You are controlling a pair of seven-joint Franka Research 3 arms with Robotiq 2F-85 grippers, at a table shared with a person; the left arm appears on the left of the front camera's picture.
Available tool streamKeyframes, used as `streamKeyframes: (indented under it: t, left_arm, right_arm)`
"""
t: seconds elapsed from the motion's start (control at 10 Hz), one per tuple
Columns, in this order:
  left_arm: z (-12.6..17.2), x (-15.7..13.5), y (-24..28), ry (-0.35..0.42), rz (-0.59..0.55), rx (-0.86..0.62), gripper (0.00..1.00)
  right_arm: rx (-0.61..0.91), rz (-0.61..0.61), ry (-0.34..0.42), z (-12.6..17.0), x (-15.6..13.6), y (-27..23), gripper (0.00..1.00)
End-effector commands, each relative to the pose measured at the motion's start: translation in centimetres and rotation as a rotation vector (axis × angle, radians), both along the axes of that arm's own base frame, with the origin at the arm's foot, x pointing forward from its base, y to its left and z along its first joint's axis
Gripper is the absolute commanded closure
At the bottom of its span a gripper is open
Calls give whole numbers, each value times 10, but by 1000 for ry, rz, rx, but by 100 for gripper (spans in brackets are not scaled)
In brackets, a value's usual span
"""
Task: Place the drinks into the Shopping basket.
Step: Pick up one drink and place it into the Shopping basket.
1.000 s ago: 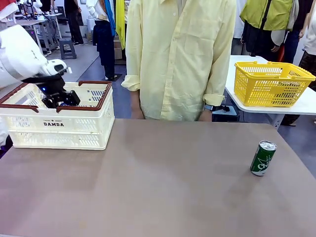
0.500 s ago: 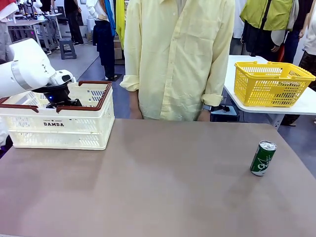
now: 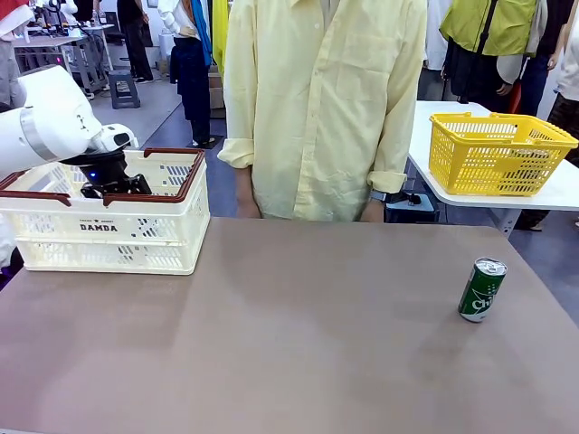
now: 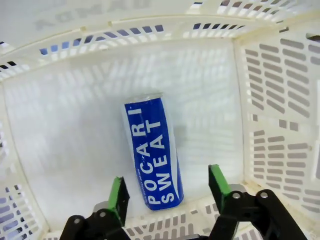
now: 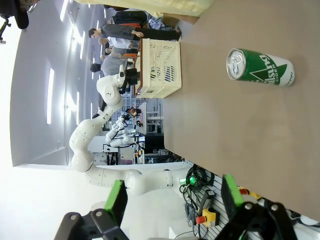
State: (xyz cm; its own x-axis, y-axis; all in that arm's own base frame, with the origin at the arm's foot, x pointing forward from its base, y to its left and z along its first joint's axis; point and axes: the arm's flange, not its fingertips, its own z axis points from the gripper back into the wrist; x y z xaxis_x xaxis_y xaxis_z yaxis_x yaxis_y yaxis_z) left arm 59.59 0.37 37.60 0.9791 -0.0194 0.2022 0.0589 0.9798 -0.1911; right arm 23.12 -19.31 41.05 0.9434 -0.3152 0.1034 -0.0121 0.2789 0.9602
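At the far left of the surface sits the Shopping basket, cream-white with slotted walls, dark red-brown rim handles and "DAMDA" on its near side. On its floor one blue-and-white drink can lies on its side, with "POCARI SWEAT" reading along its length. In the left wrist view its long axis runs from between the green pads toward the opposite wall, slightly slanted. The left pincer reaches down into the basket with its jaws apart on either side of the can's near end, a gap at each side, gripping nothing. A green drink can stands on its base at the right of the surface, well apart from the basket, silver top up and long axis upright. The right pincer is spread wide and empty. A yellow mesh basket rests on a separate white surface at the far right. A person in a pale yellow shirt stands at the far edge.
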Motion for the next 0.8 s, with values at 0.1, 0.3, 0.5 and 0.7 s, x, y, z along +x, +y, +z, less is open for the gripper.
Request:
streamKeyframes:
  t: [0.1, 0.3, 0.5, 0.7]
  left_arm:
    - [18, -4, 5, -2, 25, 1, 0]
    - [72, -25, 16, -4, 2, 3, 0]
    - [159, -94, 47, 46, -36, -203, 0]
    - [184, -180, 79, 99, -112, -445, 0]
  right_arm:
    - [-1, 5, -5, 3, -1, 0, 0]
    - [-1, 5, -5, 3, -1, 0, 0]
    - [-1, 5, -5, 3, -1, 0, 0]
    - [-1, 5, -5, 3, -1, 0, 0]
